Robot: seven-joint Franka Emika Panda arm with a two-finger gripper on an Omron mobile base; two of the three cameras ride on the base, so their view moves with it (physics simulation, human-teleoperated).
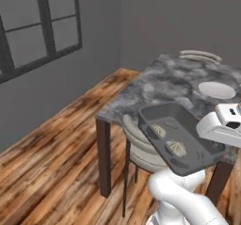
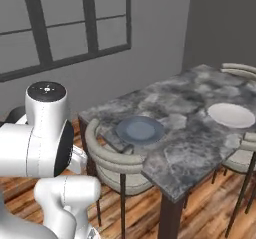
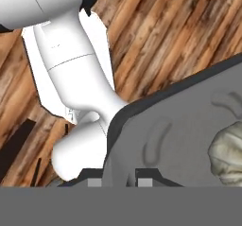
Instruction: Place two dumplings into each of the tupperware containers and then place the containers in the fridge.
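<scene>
A grey-walled room with a dark-framed window (image 1: 40,26) and plank flooring is surrounding a marble-topped dining table (image 1: 174,85), and the scene is running, left to right, from the window wall to the table's far end. In the left base view a curved-back chair (image 1: 141,148) is tucked under the near table edge, and in front of it the dark grey tupperware container (image 1: 181,137) is hanging in the air, tilted, carried by the arm. Two dumplings (image 1: 175,147) are lying inside it, one nearer the far rim and one nearer the hand. The gripper (image 3: 119,178) is pinching the tub's rim; in the hand view its fingertips are closing on the edge, with one dumpling just beyond on the tub floor. Further right on the table a white plate (image 1: 216,89) is sitting bare, and in the right base view a blue-grey plate (image 2: 140,130) is lying near the table's left end.

Judging by this, the filling step for this tub looks done and the carrying step is in hand. The fridge is not visible from here, so the next move probably calls for turning the base toward it while holding the tub level enough that the dumplings are not sliding out over the low rim.
</scene>
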